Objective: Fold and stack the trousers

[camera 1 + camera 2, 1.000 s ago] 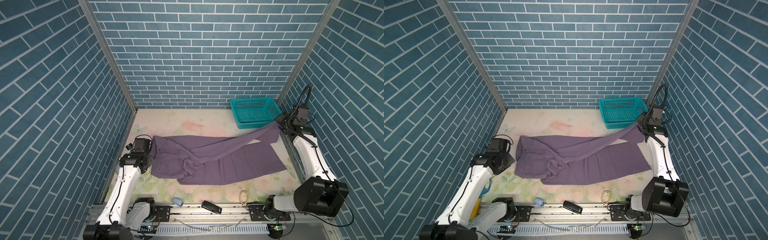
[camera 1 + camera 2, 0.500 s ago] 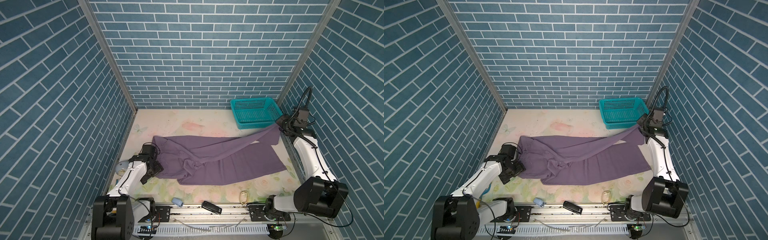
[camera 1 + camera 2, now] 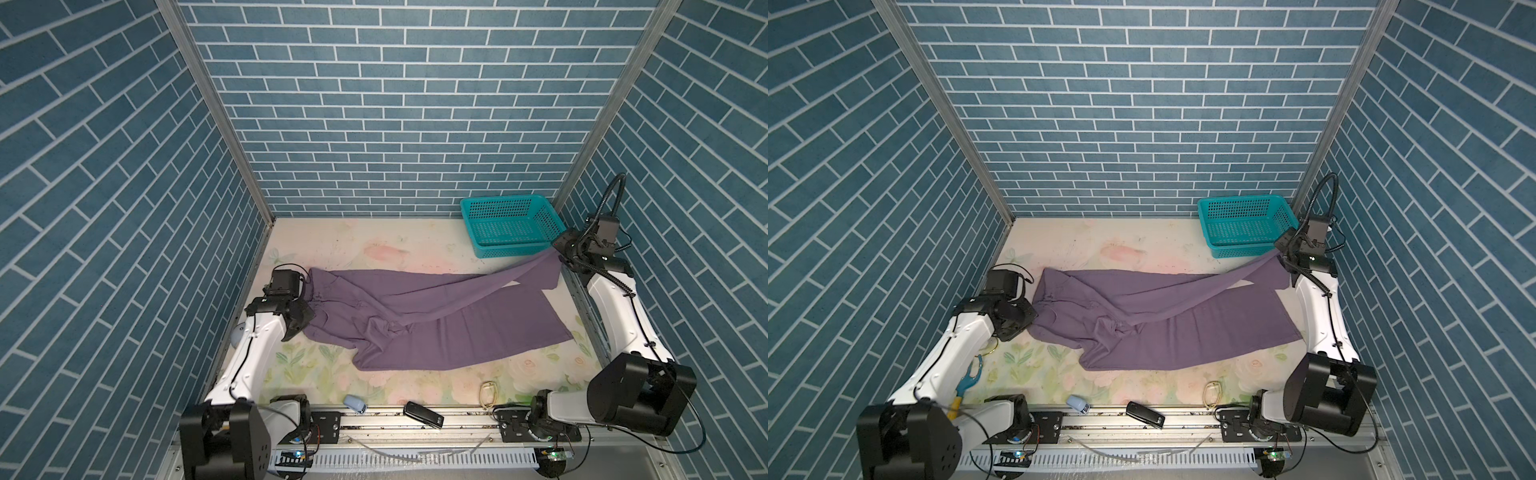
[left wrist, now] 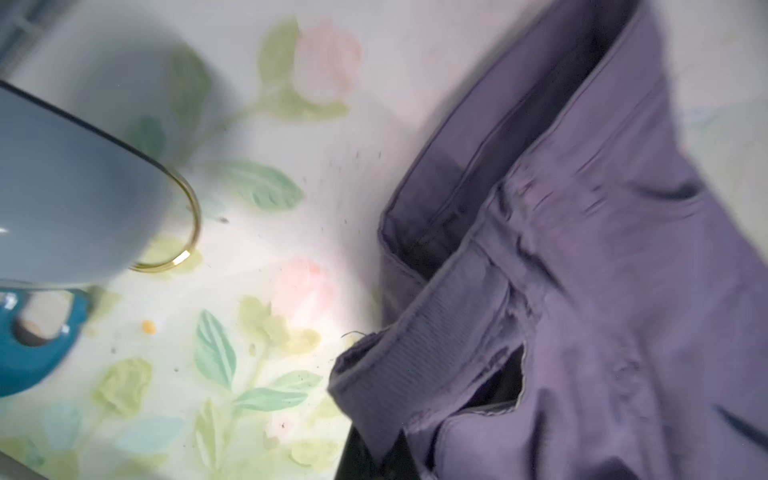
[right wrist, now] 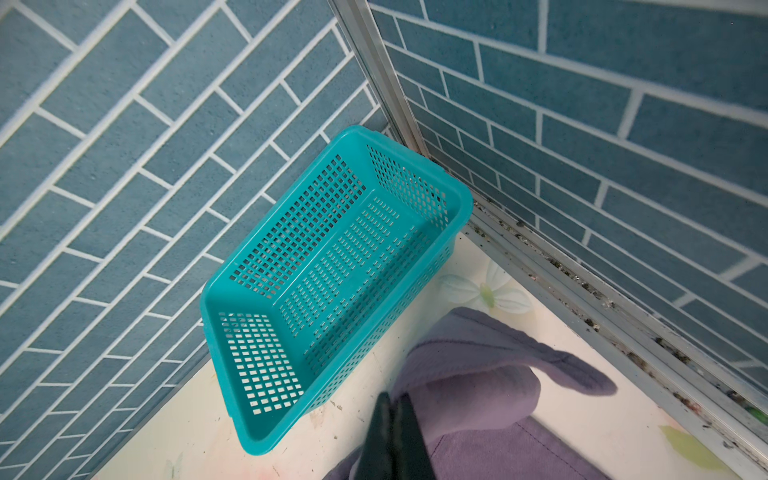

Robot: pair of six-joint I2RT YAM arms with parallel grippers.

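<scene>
The purple trousers (image 3: 449, 328) (image 3: 1183, 328) lie spread across the floral mat, waistband to the left and legs to the right. My left gripper (image 3: 311, 306) (image 3: 1036, 309) is shut on the waistband, which bunches at the jaws. In the left wrist view the ribbed waistband (image 4: 440, 316) drapes over the dark jaws of that left gripper (image 4: 382, 461). My right gripper (image 3: 555, 250) (image 3: 1278, 249) (image 5: 392, 419) is shut on the end of the far leg and holds it raised beside the basket. The near leg lies flat.
A teal basket (image 3: 511, 250) (image 3: 1246, 250) (image 5: 465, 199) stands in the back right corner. Along the front edge lie a small pale blue object (image 3: 354, 403), a black device (image 3: 423, 414) and a thin loop (image 3: 488, 390). A yellow-handled tool (image 3: 969, 380) and a gold ring (image 4: 183, 257) lie under the left arm.
My left gripper opened, dipped to the front part of the waistband, then shut on it and rose a little. The right arm and its raised leg end stayed put.
</scene>
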